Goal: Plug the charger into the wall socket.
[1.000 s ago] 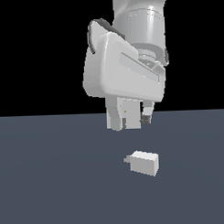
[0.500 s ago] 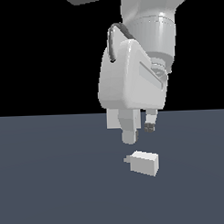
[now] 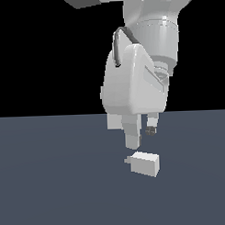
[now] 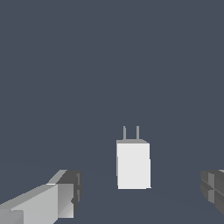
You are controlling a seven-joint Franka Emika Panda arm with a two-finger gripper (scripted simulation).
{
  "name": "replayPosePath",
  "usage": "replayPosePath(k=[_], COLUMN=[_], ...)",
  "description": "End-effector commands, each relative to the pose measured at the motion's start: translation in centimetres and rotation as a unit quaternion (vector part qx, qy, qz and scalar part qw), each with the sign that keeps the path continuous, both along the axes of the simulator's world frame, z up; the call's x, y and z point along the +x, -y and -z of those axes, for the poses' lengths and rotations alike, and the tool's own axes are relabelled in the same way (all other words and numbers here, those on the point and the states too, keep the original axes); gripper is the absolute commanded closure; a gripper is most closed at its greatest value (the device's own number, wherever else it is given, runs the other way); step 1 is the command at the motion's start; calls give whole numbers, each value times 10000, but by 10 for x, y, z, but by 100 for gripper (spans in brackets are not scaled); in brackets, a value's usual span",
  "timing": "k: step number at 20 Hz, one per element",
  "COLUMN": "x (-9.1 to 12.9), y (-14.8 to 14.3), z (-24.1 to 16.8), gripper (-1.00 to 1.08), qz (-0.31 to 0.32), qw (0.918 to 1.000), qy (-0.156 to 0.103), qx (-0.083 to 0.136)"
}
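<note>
We see our gripper spread open just above the charger, holding nothing. The charger lies on the dark floor, prongs pointing toward nine o'clock in the exterior view.

The exterior view faces the arm side-on and low; the wrist view looks down, both sharing the charger
</note>
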State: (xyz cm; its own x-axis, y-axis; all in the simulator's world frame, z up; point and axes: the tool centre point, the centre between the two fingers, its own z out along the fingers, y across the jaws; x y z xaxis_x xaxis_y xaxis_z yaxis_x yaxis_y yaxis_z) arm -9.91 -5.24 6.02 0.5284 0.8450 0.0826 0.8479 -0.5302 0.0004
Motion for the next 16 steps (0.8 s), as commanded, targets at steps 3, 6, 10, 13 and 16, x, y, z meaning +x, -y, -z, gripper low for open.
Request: replayPosePath(k=[3, 6, 10, 13, 16], x=[-1, -1, -1, -1, 0], y=[0, 0, 0, 0, 0], z=[12, 26, 42, 47, 48], gripper=[-92, -92, -92, -92, 108], qz=[-7, -13, -19, -21, -21], qw=[10000, 10000, 10000, 10000, 10000], qy=[-4, -4, -4, -4, -4], qx=[-1, -2, -3, -3, -3])
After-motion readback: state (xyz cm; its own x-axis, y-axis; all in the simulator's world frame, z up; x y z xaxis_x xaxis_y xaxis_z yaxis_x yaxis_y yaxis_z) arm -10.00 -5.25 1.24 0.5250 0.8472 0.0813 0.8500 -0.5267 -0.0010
